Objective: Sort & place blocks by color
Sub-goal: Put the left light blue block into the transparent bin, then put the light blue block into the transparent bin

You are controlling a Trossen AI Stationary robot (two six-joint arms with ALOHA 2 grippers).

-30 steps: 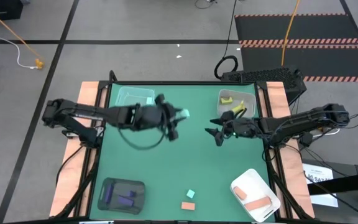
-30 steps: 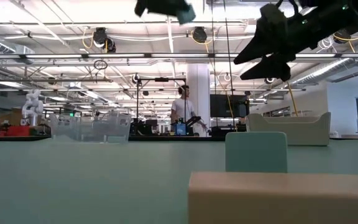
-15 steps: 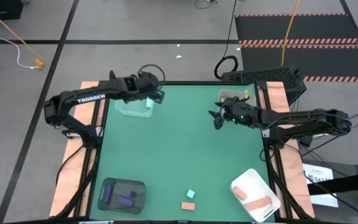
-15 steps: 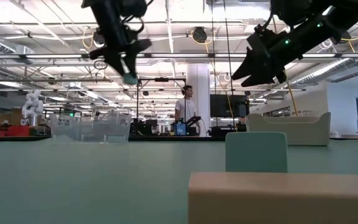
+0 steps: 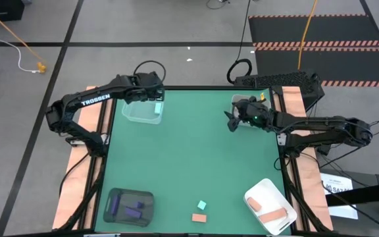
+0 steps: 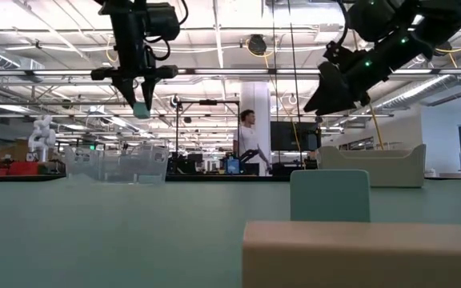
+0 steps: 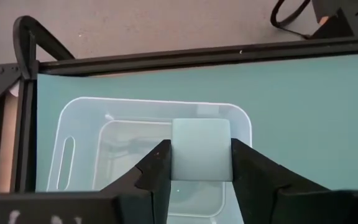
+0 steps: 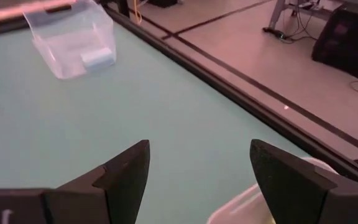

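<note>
My left gripper hangs above the clear tray at the table's far left and is shut on a light teal block, which also shows in the low view. The tray holds another pale block. My right gripper is open and empty in the air beside the far-right white tray, which holds yellow-green blocks. A teal cube and a salmon-pink block lie on the table near its front edge. My left gripper pinches the teal block by two opposite sides between its two fingers. The fingers point down from above. The block hangs at the fingertips, lifted clear, above the clear tray.
A dark tray with purple blocks stands at the near left. A white tray with salmon-pink blocks stands at the near right. The green table top lies bare between the arms. A person stands in the room behind.
My left gripper has carried the teal block from the table's middle toward the far left, over the clear tray, and has turned so that it points down. My right gripper has gone a little toward the far edge, staying open.
</note>
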